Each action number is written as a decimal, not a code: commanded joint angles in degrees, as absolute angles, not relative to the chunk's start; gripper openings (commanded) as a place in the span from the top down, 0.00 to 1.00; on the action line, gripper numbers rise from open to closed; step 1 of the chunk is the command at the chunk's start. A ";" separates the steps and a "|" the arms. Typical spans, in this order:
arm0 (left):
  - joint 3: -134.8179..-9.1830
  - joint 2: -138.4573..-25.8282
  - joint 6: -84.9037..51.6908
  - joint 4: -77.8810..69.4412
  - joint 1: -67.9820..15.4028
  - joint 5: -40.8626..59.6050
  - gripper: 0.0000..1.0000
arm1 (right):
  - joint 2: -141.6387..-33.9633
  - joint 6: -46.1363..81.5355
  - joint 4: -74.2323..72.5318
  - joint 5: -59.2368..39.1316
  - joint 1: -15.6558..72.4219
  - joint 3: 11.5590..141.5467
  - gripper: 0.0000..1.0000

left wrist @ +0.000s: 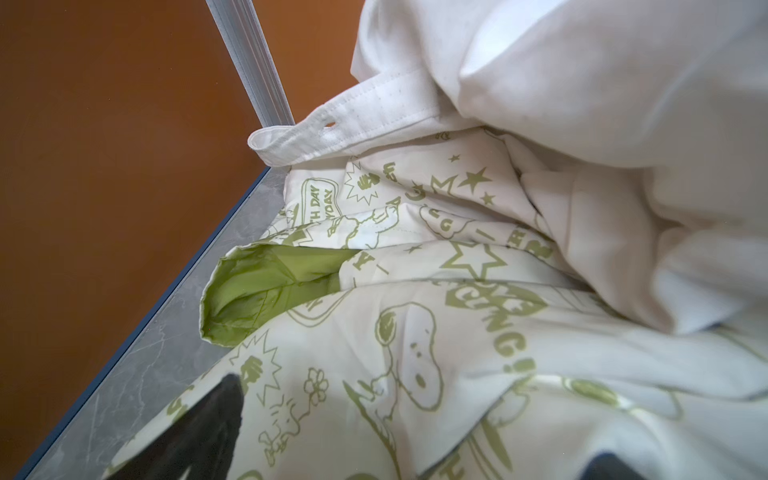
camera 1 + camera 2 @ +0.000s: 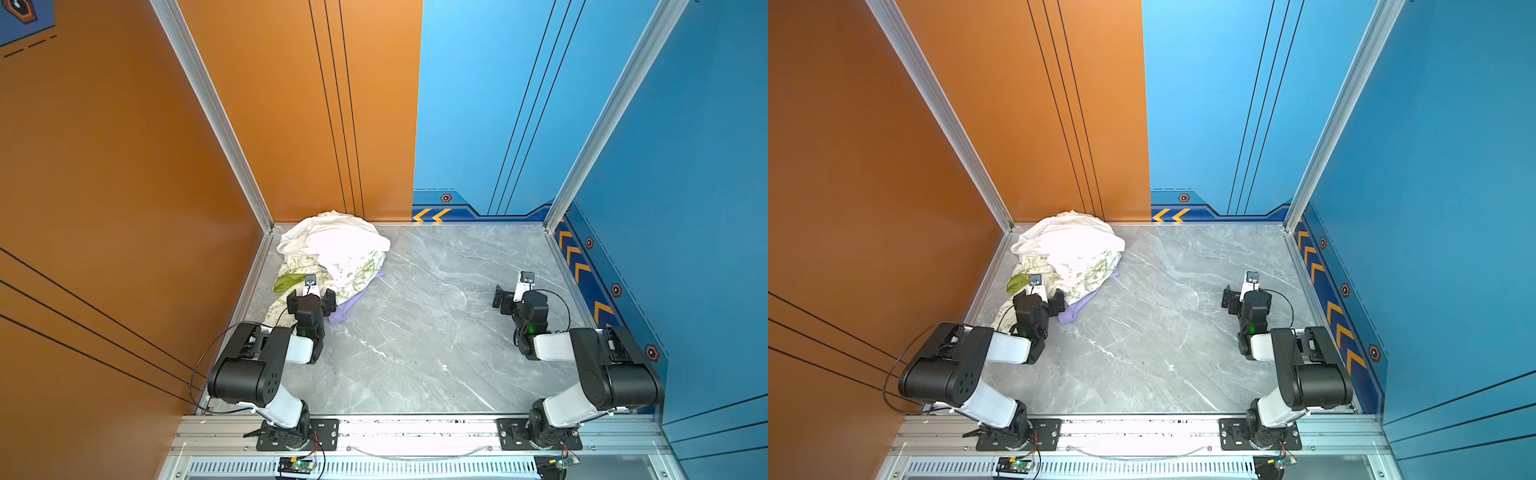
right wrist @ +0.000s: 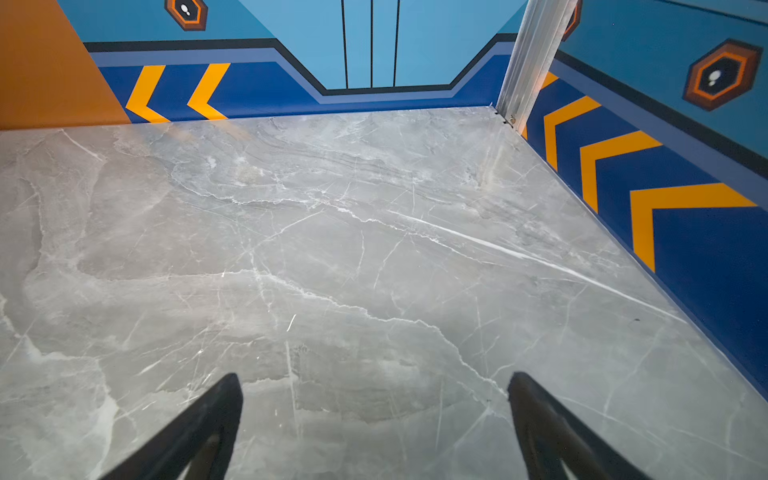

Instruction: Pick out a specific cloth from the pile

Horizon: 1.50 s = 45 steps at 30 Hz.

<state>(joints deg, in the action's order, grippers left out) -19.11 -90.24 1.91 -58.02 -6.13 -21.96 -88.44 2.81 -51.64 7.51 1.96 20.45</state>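
Approach step: our left gripper [image 2: 311, 296] over pile [image 2: 332, 245], jaws wide, empty. Cloth [image 2: 348, 309] peeks out low. Next we shift right, pinch it. Right gripper [image 2: 504, 298] wide, idle.

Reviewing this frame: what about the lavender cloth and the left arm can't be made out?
- Lavender cloth: mostly buried under the cream printed cloth in both top views; lettering unseen; absent from left wrist view.
- Left end effector: contact with the pile unclear; fingertips cut by wrist-view edge.
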 commanded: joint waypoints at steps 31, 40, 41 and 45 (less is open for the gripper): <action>-20.04 -90.25 1.17 -57.66 -5.84 -20.98 0.02 | -88.68 3.21 -52.03 7.22 1.85 21.45 0.00; -20.15 -90.32 1.16 -57.57 -5.59 -20.81 0.02 | -88.69 3.25 -52.03 7.24 1.85 21.45 0.00; -20.30 -90.36 0.88 -57.42 -5.33 -20.59 0.02 | -88.68 3.24 -51.99 7.17 1.79 21.45 0.00; -20.40 -90.08 0.03 -56.61 -4.51 -20.18 0.02 | -88.64 3.21 -51.94 7.20 1.76 21.45 0.00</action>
<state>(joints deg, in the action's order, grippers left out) -19.27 -90.24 1.43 -57.39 -5.43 -21.32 -88.44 2.81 -51.64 7.51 1.96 20.45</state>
